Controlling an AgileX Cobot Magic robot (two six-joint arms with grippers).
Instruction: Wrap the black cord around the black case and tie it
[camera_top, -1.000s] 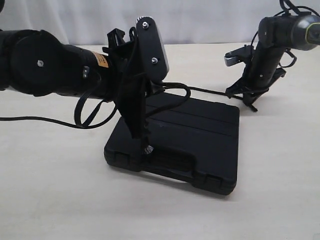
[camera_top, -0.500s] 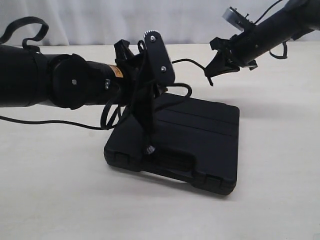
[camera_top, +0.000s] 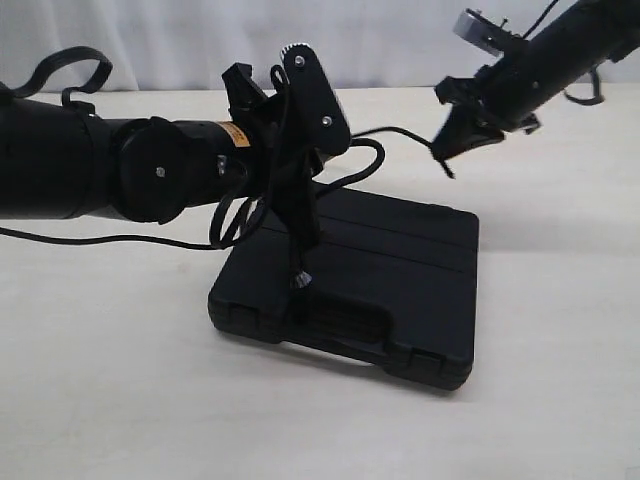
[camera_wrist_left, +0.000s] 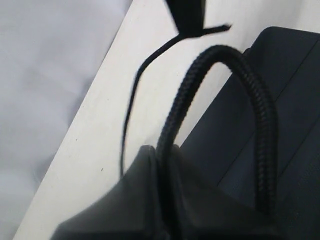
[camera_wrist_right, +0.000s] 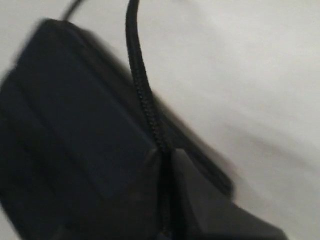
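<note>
Nearest: black case (camera_top: 400, 265) flat on pale table (camera_top: 120, 380), handle side to the front, lid shut.

Above lid, left half: l. gripper (camera_top: 305, 238) pointing more sideways than down, pinched tight on black cord (camera_top: 380, 158). Short end of cord hanging from it, tip down by the lid; can't tell if touching.

Close-up from l. wrist: l. gripper (camera_wrist_left: 160, 156) squeezed on thick braided cord (camera_wrist_left: 250, 90), looped up and over, case (camera_wrist_left: 292, 100) just beside, below.

Further back: cord off l. gripper in a curl, then up through the air to the right.

Back right, high over table past far edge of case: r. gripper (camera_top: 448, 158), squeezed shut on cord too. Close-up from r. wrist, blurry: r. gripper (camera_wrist_right: 162, 156) clamped on cord (camera_wrist_right: 139, 70), case (camera_wrist_right: 65, 115) below.

Cord not round the case yet, no knot tied.

Far back: white wall.
</note>
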